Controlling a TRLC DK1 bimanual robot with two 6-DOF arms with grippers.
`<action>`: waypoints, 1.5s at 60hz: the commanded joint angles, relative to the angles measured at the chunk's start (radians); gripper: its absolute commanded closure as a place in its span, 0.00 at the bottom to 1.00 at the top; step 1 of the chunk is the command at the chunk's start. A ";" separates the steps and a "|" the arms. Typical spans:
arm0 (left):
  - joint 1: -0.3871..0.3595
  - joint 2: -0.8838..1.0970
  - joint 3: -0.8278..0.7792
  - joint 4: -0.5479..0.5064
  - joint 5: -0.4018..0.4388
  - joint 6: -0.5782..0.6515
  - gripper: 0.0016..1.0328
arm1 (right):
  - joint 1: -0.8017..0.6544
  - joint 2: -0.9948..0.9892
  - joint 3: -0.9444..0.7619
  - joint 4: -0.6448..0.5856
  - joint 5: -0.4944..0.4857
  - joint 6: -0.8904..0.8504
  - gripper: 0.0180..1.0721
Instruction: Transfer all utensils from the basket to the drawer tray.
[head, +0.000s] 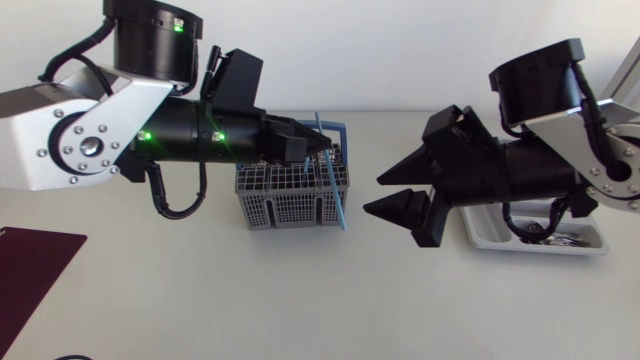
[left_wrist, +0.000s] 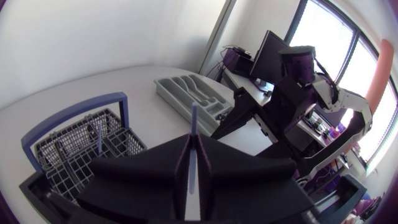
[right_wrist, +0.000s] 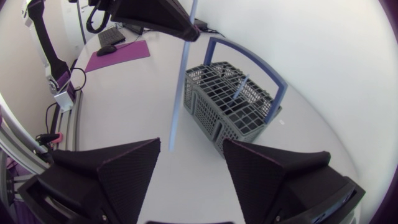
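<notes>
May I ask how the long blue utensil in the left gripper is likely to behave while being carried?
Probably stiff: the blue utensil hangs straight below the left gripper. Likely light, being so thin. Gripped near its upper end, it may swing or slip.

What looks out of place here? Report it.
Nothing spilled or damaged. Only the blue utensil stands out: pinched in the left end effector, it hangs slanted in the air beside the basket.

The right arm (head: 540, 170) covers most of the pale grey plastic drawer tray (head: 592, 243); the dark utensils (head: 545, 232) in it are too small to tell apart. The left gripper's (head: 322, 150) black fingers (head: 290, 143) hide part of the slim blue utensil (head: 337, 195) and of the grey wire basket's (head: 290, 205) rim.
</notes>
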 joint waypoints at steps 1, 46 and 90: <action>0.007 0.026 0.040 -0.016 0.029 -0.027 0.97 | 0.033 0.042 0.026 0.001 -0.015 0.061 0.30; 0.024 0.026 0.043 -0.012 0.101 -0.069 0.97 | 0.074 0.204 0.120 -0.003 -0.106 0.150 0.85; 0.136 0.014 0.103 0.073 0.043 -0.073 0.11 | -0.102 0.191 0.040 -0.123 -0.109 0.015 0.95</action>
